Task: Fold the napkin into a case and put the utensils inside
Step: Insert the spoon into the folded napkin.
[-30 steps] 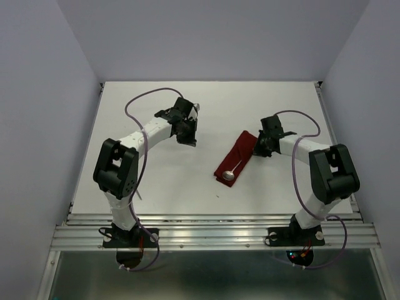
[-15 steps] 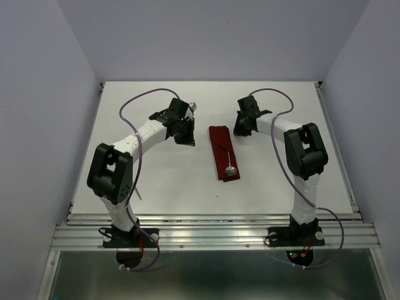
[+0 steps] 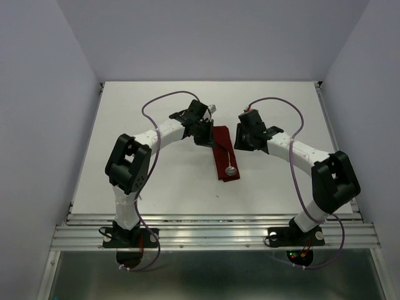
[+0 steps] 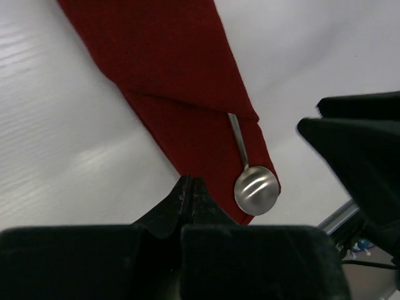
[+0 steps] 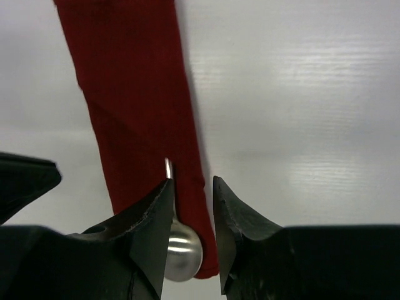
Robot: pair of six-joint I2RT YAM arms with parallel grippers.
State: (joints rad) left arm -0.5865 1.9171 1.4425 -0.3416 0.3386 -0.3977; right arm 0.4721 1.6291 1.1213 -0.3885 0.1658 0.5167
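**Case** (image 3: 222,149): one. A dark red narrow strip on the white counter (image 3: 156,181), at the centre of the top view. It runs from top to bottom with a slight tilt. A diagonal fold crosses its upper half.

**Utensils:** one counted, a spoon (image 3: 230,169). The handle is tucked under the fold. The round bowl lies bare on the strip's lower end, towards its right edge.

**Left hand** (image 3: 204,136): one. Its fingers (image 4: 185,195) are pressed together with nothing seen between them. It sits at the case's upper left corner. In its own view the tips meet the strip's edge just left of the spoon bowl; whether they touch cannot be told.

**Right hand** (image 3: 242,142): one. Its fingers (image 5: 220,209) are parted by a narrow gap. It sits just right of the case's upper half. In its own view the strip's right edge lies in the gap, and the spoon bowl shows low between the fingers.
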